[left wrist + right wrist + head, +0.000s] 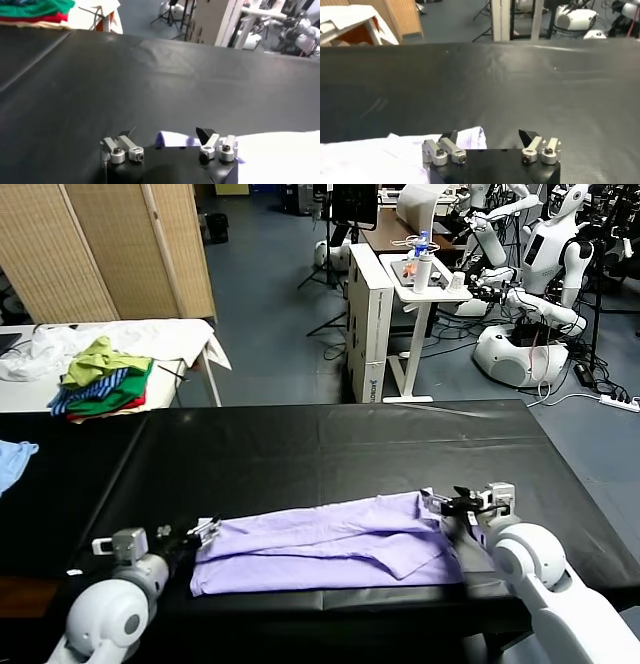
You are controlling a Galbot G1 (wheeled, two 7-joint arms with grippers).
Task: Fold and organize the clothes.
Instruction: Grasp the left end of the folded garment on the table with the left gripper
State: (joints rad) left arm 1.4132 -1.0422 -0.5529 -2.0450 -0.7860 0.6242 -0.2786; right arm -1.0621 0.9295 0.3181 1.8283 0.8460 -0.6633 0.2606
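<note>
The pale lavender T-shirt (330, 544) lies folded into a long band across the near part of the black table (300, 444). My left gripper (205, 531) is open at the band's left end, a cloth corner (172, 139) lying between its fingers. My right gripper (440, 504) is open at the band's right end, a cloth corner (470, 138) by one finger. Neither gripper holds the cloth. The purple print is not visible.
A multicoloured garment pile (100, 379) sits on a white table at the back left. A light blue cloth (12, 459) lies at the table's left edge. A white desk (420, 284) and other robots (530, 294) stand beyond the table.
</note>
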